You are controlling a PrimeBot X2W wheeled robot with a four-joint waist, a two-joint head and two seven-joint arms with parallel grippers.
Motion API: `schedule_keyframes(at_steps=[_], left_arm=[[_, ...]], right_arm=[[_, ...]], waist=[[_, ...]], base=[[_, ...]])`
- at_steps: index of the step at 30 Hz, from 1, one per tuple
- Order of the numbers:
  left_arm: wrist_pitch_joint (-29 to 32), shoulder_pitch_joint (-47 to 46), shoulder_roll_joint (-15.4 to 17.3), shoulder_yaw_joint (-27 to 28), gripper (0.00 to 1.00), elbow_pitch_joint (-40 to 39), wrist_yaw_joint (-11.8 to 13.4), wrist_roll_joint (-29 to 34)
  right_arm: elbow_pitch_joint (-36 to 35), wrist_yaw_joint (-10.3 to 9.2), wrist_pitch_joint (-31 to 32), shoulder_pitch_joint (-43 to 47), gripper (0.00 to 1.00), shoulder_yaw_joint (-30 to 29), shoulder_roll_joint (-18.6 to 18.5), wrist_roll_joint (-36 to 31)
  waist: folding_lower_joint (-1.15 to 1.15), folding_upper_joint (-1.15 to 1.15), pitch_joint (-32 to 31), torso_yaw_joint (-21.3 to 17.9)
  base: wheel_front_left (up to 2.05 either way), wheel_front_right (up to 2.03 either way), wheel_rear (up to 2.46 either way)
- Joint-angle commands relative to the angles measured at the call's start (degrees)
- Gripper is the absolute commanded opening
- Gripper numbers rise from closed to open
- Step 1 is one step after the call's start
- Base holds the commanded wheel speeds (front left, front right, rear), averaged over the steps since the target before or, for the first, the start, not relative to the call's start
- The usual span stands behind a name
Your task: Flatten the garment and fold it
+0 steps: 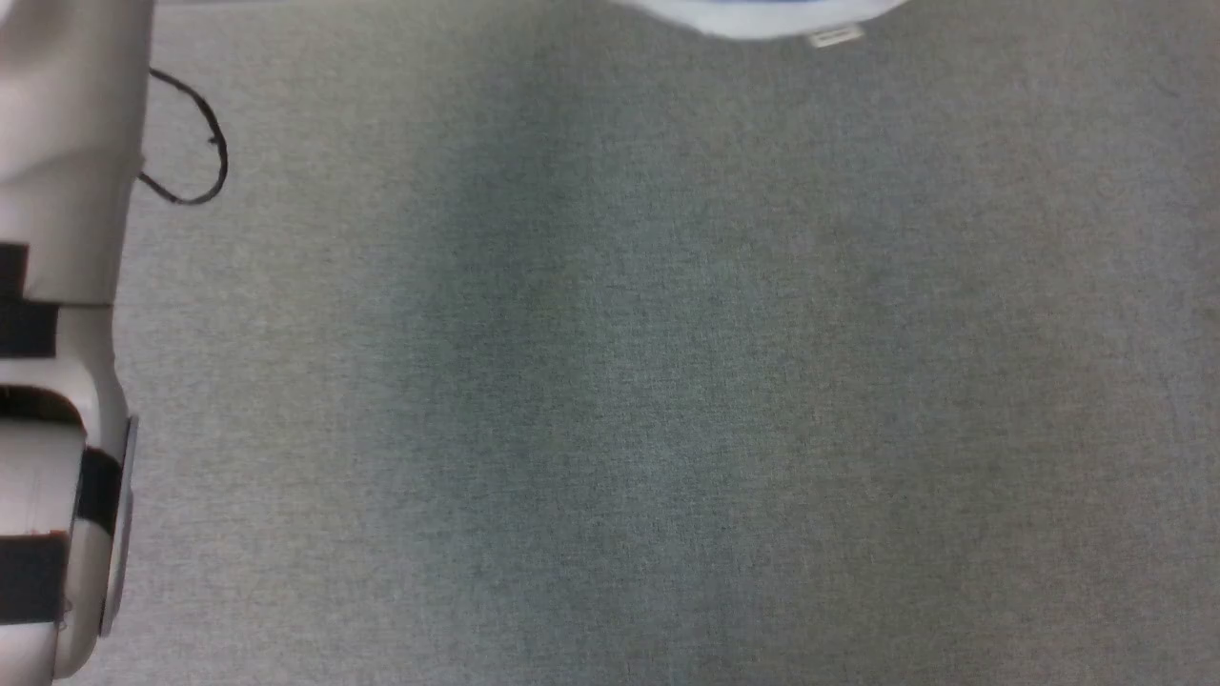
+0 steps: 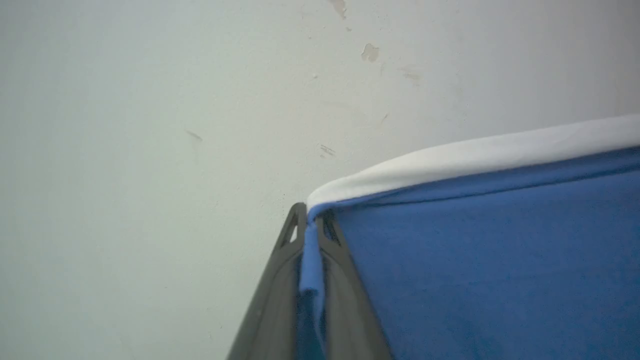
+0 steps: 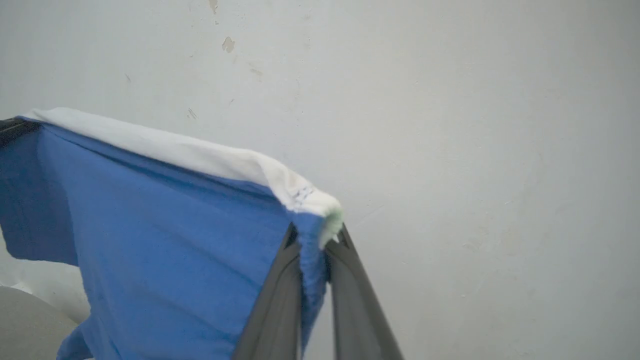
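Observation:
The garment [image 2: 475, 260] is royal blue with a white band [image 2: 465, 160] along its top edge. It hangs stretched in the air between both grippers. My left gripper [image 2: 311, 225] is shut on one top corner, with blue cloth pinched between its dark fingers. The other top corner of the garment [image 3: 165, 250] sits in my right gripper [image 3: 315, 240], which is shut on it just below the white band [image 3: 200, 155]. In the head view a sliver of the garment [image 1: 762, 17] and its white label tag [image 1: 836, 36] show at the top edge.
Grey cloth-covered work surface [image 1: 667, 381] spreads below in the head view. My pale left arm [image 1: 57, 333] runs along the left edge, with a thin black cable loop [image 1: 195, 143] beside it. A scuffed white wall [image 2: 175, 125] stands behind the raised garment.

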Motion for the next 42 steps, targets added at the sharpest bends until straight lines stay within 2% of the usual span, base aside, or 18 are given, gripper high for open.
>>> schedule_keyframes(at_steps=[1, 6, 13, 16, 20, 23, 28, 32, 35, 42], left_arm=[[-0.9, -0.7, 0.4, 0.4, 0.0, 1.9, 0.6, 0.4], [-4.3, -0.4, -1.7, -0.1, 0.0, 8.3, -0.5, -0.4], [-7.8, 7.3, -4.5, 0.6, 0.0, 17.3, -2.3, -3.6], [-9.3, 12.2, -6.0, 1.4, 0.0, 19.0, -3.2, -5.2], [-10.0, 21.6, -7.8, 2.7, 0.0, 17.4, -4.9, -7.4], [-10.1, 30.3, -8.0, 3.9, 0.0, 12.2, -5.2, -7.6], [-10.1, 47.2, -6.7, 4.7, 0.0, 0.8, -3.7, -6.4], [-9.7, 59.8, -4.7, 4.9, 0.0, -8.1, -0.7, -6.2], [-6.7, 68.7, -3.3, 4.8, 0.0, -16.3, 1.9, -6.6], [1.3, 87.1, -0.1, 6.0, 0.0, -36.5, 9.4, -7.9]], right_arm=[[1.4, -0.19, -1.4, -0.3, 0.0, 0.5, -0.3, -0.1], [4.9, -0.19, -5.9, 1.0, 0.0, 5.5, 1.1, 2.3], [9.3, -0.19, -10.0, 8.1, 0.0, 13.5, 2.5, 7.3], [8.7, -0.19, -12.1, 12.6, 0.0, 16.9, 2.2, 8.6], [5.1, -0.19, -14.2, 20.6, 0.0, 19.4, 1.2, 9.6], [0.5, -0.19, -14.7, 28.1, 0.0, 20.4, -0.2, 9.6], [-6.9, -0.19, -14.8, 41.3, 0.0, 19.4, -2.8, 7.0], [-13.2, -0.19, -14.7, 51.7, 0.0, 16.5, -3.7, 4.7], [-17.9, -0.19, -13.3, 59.5, 0.0, 12.7, -3.9, 3.0], [-30.4, -0.19, -5.4, 77.7, 0.0, 2.2, -1.7, -2.5]], waist=[[-0.01, 0.01, 2.4, -1.0], [-0.01, 0.01, 4.0, -0.5], [-0.01, 0.01, 4.2, 0.2], [-0.01, 0.01, 2.7, 0.6], [-0.01, 0.01, -0.1, 1.1], [-0.01, 0.01, -2.9, 1.0], [-0.01, 0.01, -8.9, 1.0], [-0.01, 0.01, -12.9, 0.7], [-0.01, 0.01, -15.0, 0.8], [-0.01, 0.01, -18.3, 1.5]], base=[[0.0, 0.0, 0.0], [0.0, 0.0, 0.0], [0.0, 0.0, 0.0], [0.0, 0.0, 0.0], [0.0, 0.0, 0.0], [0.0, 0.0, 0.0], [0.0, 0.0, 0.0], [0.0, 0.0, 0.0], [0.0, 0.0, 0.0], [0.0, 0.0, 0.0]])
